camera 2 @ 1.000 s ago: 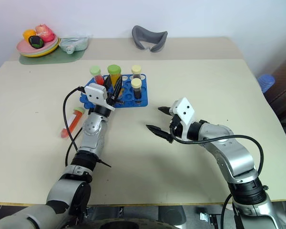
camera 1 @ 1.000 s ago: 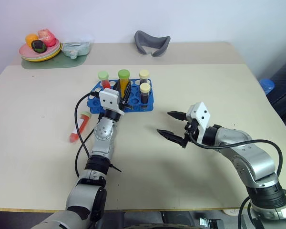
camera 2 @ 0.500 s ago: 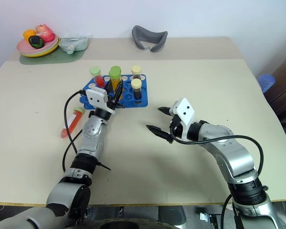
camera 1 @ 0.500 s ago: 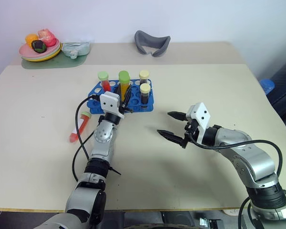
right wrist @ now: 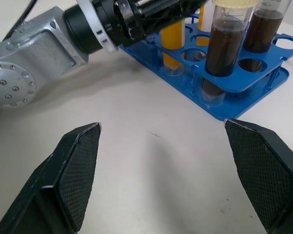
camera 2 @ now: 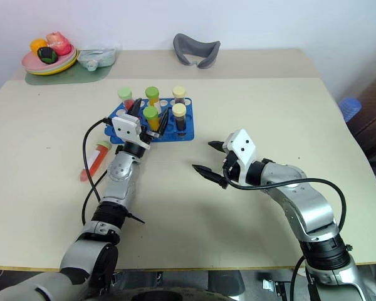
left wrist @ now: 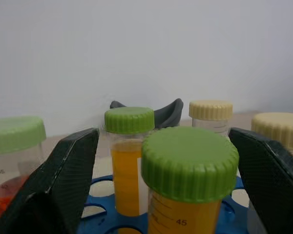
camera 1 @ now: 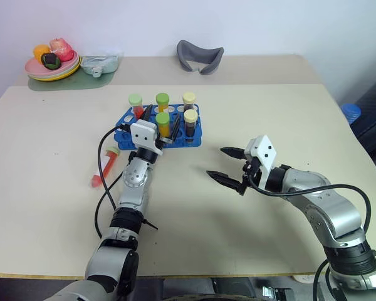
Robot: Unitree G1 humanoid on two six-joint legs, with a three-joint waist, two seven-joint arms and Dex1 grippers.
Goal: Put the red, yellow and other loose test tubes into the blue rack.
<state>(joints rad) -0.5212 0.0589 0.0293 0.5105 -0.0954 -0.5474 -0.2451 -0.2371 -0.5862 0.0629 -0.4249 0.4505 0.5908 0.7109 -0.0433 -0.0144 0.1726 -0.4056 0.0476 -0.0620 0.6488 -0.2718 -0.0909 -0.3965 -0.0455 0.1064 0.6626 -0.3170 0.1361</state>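
At the far left of the head view a clear plastic conical-tipped tube of red liquid with a light green cap [camera 1: 106,167] lies on its side on the smooth beige matte tabletop [camera 1: 50,207], loose, its cap end close beside the rack. It looks light, stiff and slick-walled, and being round it would likely roll if nudged; the safest hold is probably across the straight barrel just below the ribbed cap, where the ridges would check slipping.

Right of it, in the upper middle, stands the low bright blue plastic rack with round holes [camera 1: 192,140], rigid and glossy. Five tubes stand upright in it: a red one with a light green cap [camera 1: 136,104], a yellow-orange one with a green cap [camera 1: 162,103], a second yellow-orange one nearer the robot [camera 1: 163,123], and two dark brown ones with pale yellow caps [camera 1: 190,120].

The left gripper [camera 1: 158,121] stands spread, its textured black fingers [left wrist: 73,165] either side of the nearer yellow-orange tube without pressing it: released.

Centre right, the right gripper [camera 1: 229,165] hovers over bare table, spread wide and empty.
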